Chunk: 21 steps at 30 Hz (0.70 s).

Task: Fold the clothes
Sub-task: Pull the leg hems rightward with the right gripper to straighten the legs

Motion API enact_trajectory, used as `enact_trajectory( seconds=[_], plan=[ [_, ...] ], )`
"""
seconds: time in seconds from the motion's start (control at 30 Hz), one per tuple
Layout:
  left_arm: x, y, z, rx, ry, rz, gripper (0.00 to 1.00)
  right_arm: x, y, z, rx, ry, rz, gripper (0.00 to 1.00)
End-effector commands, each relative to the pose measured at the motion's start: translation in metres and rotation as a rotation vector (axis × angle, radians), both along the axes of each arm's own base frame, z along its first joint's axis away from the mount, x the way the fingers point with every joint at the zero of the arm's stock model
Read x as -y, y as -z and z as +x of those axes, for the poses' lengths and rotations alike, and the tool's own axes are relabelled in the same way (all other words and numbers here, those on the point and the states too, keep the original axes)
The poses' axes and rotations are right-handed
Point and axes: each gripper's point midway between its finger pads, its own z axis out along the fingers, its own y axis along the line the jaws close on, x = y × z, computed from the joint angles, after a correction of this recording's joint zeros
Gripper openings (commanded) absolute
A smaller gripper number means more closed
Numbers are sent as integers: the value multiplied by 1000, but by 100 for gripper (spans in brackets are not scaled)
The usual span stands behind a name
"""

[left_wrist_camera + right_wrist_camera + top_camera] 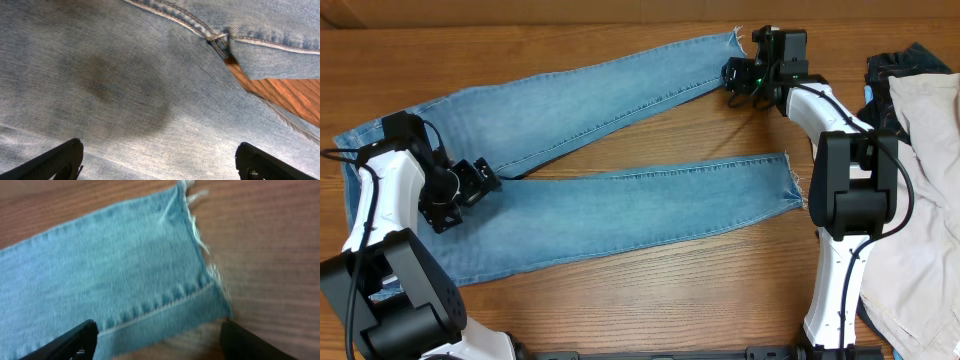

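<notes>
I've got left claw spread over crotch of light-blue denim jeans; right claw spread at upper leg's frayed hem.

We see even, bright light overhead. A soft shadow darkens the jeans; our right wrist view is blurred.

1 jeans, 1 beige garment, 2 arms.

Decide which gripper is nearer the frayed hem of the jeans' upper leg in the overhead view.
Right. The right gripper sits just beside that frayed hem. The left gripper is at the far end, over the crotch of the jeans.
</notes>
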Motion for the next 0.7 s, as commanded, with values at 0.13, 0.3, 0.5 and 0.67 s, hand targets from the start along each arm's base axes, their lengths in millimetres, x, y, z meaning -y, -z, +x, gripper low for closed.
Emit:
enact_trajectory(
  seconds=[0.13, 0.3, 0.5, 0.67],
  plan=[
    [1, -13, 6, 34, 27, 37, 100, -1, 26, 2, -16, 3, -13, 86],
    [1, -13, 6, 33, 28, 36, 100, 1, 48, 1, -35, 10, -21, 87],
    [3, -13, 6, 32, 32, 36, 100, 4, 45, 6, -18, 24, -33, 20],
    [3, -13, 6, 31, 32, 36, 100, 20, 48, 4, -55, 113, -55, 4]
  ],
)
